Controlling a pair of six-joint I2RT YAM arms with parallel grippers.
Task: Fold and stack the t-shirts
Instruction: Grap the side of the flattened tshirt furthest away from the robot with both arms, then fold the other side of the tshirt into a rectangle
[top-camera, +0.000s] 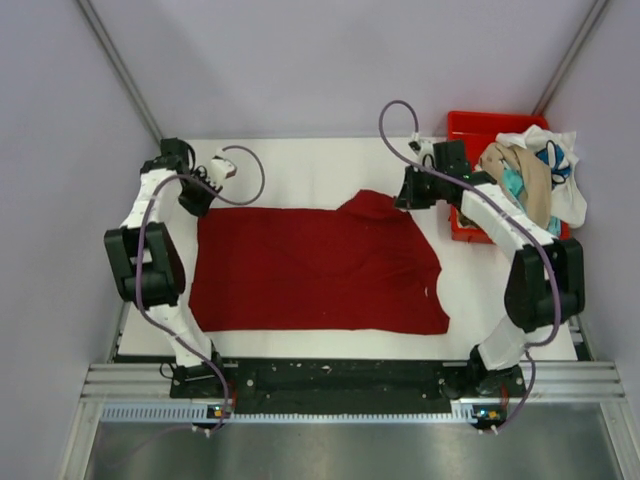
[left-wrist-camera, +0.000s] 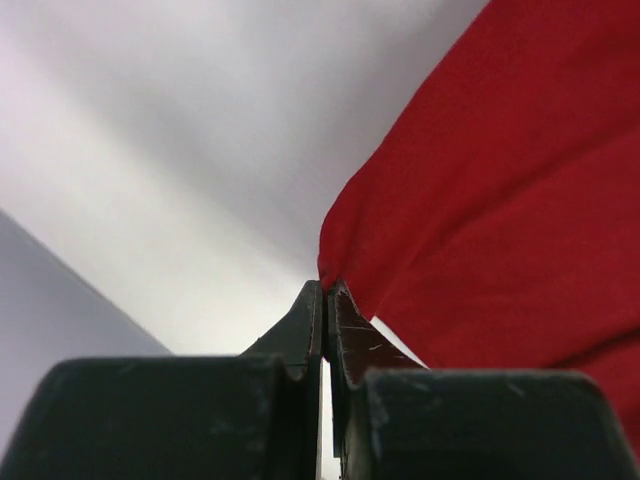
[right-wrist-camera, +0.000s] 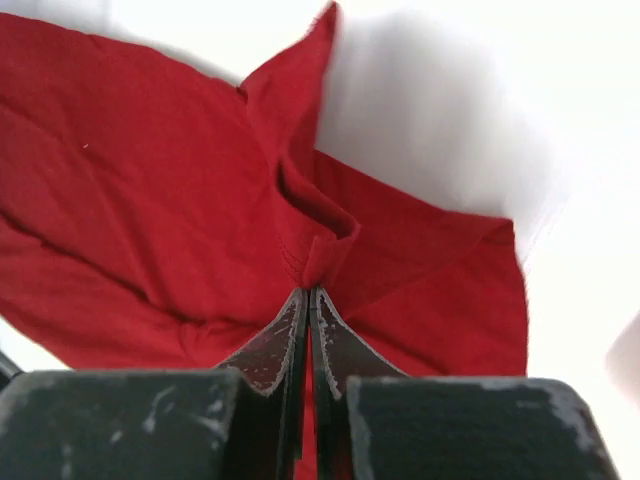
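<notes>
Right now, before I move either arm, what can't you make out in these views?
- Top view: the dark red t-shirt has its far left corner hidden under the left gripper.
- Top view: I cannot count the shirts in the red bin. The pile is tangled, and the right arm covers the bin's near corner.
- Left wrist: the fingers hide how much fabric they pinch.
- Right wrist: the table beyond the shirt is blurred.

Dark red t-shirt (top-camera: 320, 270) lies spread flat across the middle of the surface, long way left to right, its near hem close to the near edge. I've got both far corners pinched in my jaws, and the far-right one rises in a crumpled peak. Other t-shirts (top-camera: 535, 180), white, beige and teal, sit heaped and crumpled at the far-right corner.
</notes>
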